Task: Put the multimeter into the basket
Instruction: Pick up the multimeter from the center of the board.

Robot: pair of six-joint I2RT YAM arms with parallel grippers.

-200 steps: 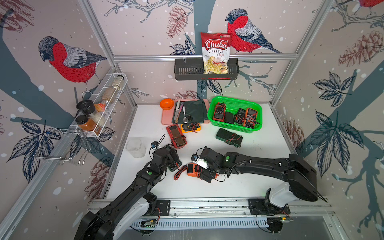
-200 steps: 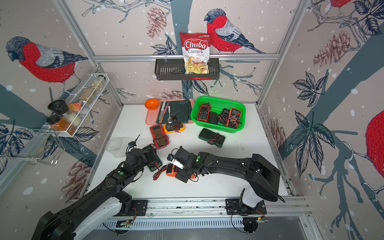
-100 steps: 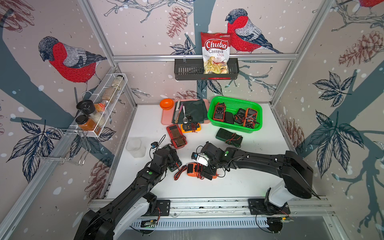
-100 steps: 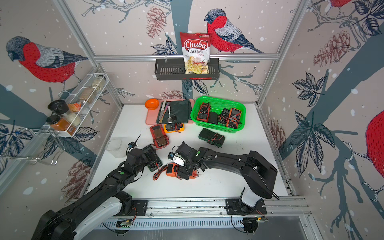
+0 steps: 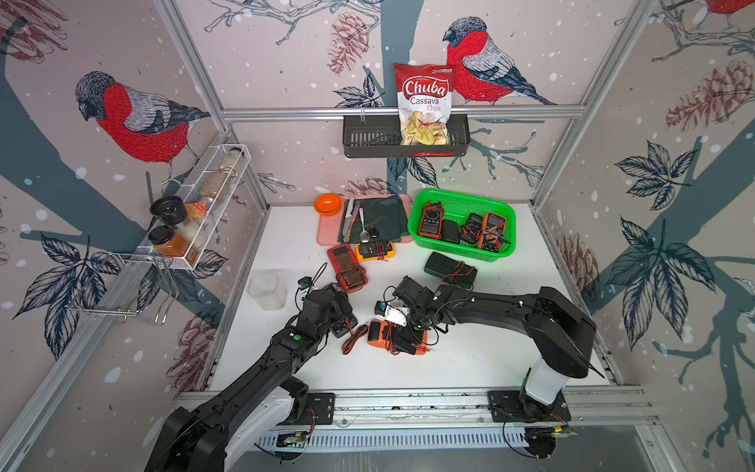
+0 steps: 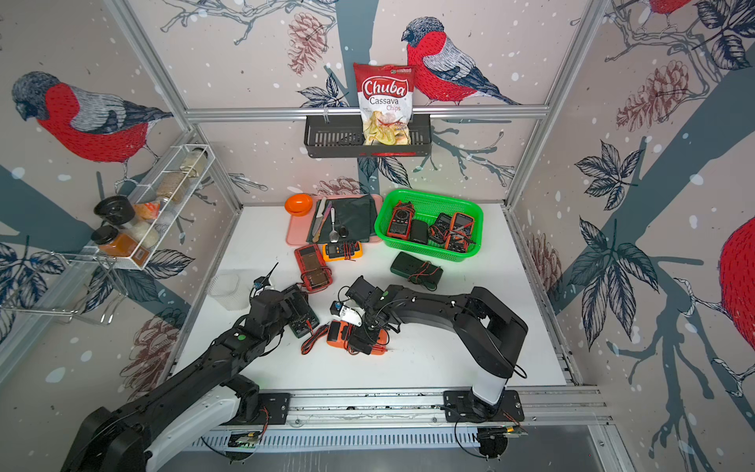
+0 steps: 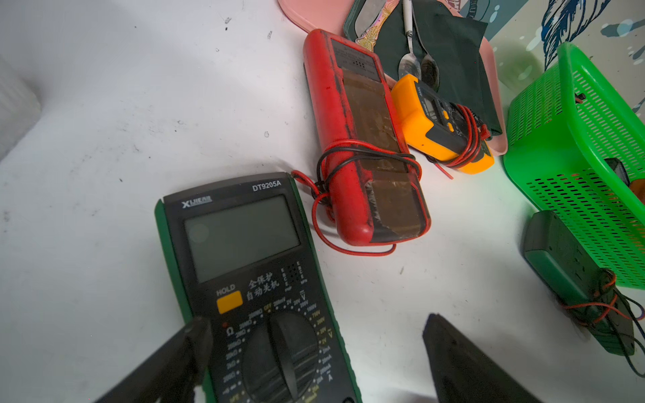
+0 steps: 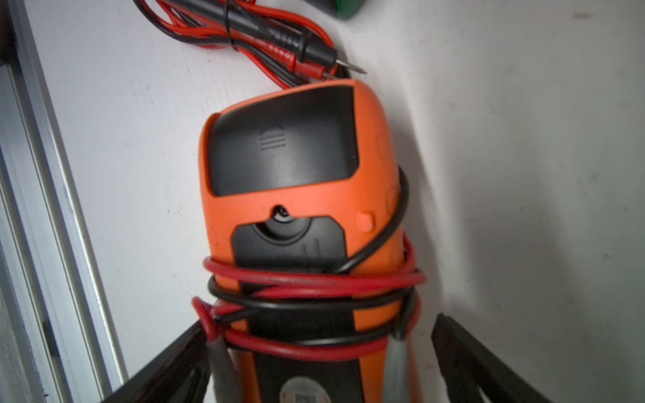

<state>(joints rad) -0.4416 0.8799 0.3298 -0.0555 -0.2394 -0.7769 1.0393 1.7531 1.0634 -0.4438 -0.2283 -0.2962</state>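
The right gripper (image 8: pixel 316 331) stands wide open, jaws straddling the lead-wrapped orange multimeter (image 8: pixel 296 195), which lies back-up near the table's (image 5: pixel 470 359) front middle. It is not gripped. The green basket (image 5: pixel 463 248) sits far right, well apart. The left gripper (image 7: pixel 316 328), also open, hangs over a green DT9205A multimeter (image 7: pixel 244 244).

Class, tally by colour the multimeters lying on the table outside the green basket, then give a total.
Red meter: 1
Yellow meter: 1
Green meters: 2
Orange meter: 1
Total: 5
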